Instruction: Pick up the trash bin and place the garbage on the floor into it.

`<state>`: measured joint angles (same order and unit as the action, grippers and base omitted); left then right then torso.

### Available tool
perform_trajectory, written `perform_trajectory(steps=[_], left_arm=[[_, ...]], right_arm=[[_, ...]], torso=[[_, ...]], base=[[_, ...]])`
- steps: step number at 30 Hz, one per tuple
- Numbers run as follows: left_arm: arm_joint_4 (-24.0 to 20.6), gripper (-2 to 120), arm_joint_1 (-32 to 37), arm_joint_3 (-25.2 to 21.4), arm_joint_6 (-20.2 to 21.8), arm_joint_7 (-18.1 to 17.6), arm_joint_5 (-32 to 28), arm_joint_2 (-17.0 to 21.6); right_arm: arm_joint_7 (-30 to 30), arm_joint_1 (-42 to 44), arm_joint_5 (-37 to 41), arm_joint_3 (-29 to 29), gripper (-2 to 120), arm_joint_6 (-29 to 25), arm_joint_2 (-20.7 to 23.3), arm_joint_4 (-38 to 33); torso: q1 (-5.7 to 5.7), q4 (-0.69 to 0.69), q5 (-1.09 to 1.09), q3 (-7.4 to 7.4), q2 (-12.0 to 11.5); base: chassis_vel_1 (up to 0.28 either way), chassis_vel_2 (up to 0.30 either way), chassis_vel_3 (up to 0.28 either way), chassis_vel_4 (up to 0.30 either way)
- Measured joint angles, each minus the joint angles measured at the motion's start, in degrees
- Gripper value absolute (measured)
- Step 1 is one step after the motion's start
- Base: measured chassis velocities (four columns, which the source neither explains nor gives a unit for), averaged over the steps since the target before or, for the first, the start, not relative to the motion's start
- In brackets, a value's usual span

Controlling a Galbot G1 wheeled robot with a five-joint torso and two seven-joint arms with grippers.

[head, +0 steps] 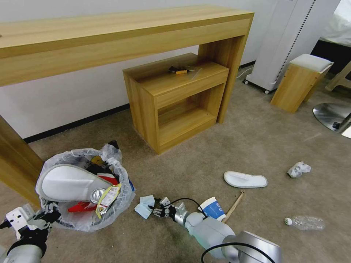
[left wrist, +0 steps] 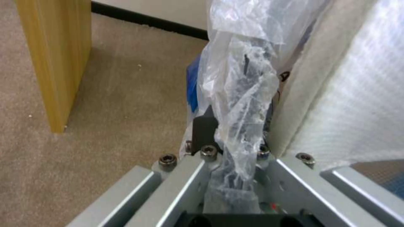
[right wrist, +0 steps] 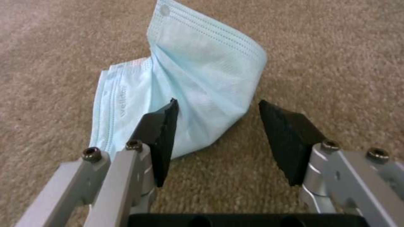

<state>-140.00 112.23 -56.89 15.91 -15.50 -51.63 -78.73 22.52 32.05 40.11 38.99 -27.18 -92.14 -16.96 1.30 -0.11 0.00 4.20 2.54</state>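
While the trash bin (head: pixel 86 215) sits on the beige floor (head: pixel 219 153) at the robot's left, mouth up and leaning a little toward the camera, a white slipper (head: pixel 67 182) lies across its opening, long axis running left to right, with a crushed can (head: pixel 98 194) and red wrapper (head: pixel 82 207) beneath it. Left hand (head: pixel 49 212) is clamped on the near rim, fingers closed on the crinkly bag (left wrist: pixel 240 104). Right hand (right wrist: pixel 216 132) is low over the carpet, fingers half open, one pad (right wrist: pixel 162 135) overlapping the pale blue face mask (right wrist: pixel 185 94), the other clear of it; whether that pad actually touches is hard to say. The mask is folded, just beside the bin's right side. Behind the right arm: a blue-white paper cup (head: pixel 212 209) and a wooden stick (head: pixel 234 206). Farther right, well apart, lie a second slipper (head: pixel 245 179), a white wad (head: pixel 299 169) and a clear bottle (head: pixel 305 222). Open carpet all around them; the desk leg (head: pixel 16 160) stands close on the bin's left
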Motion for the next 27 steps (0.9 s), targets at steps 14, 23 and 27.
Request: perform_trajectory(steps=[14,23,27], left_arm=[[-0.1,0,-0.1,0.5,-0.2,0.4,0.5,-0.5],[-0.3,0,0.1,0.5,-0.4,0.5,0.5,-0.5],[-0.5,0,0.3,0.5,-0.4,0.6,0.5,-0.6]], right_arm=[[1.7,0.0,0.1,-0.1,4,-1.3,0.0,-0.5],[1.8,0.0,0.1,0.0,0,-1.9,0.0,-0.7],[1.8,0.1,0.1,0.0,0,-2.2,0.0,-1.0]], torso=[[0.00,0.00,0.00,0.00,0.0],[0.00,0.00,0.00,0.00,0.0],[0.00,0.00,0.00,0.00,0.0]], base=[[0.000,0.000,0.000,0.000],[0.000,0.000,0.000,0.000],[0.000,0.000,0.000,0.000]])
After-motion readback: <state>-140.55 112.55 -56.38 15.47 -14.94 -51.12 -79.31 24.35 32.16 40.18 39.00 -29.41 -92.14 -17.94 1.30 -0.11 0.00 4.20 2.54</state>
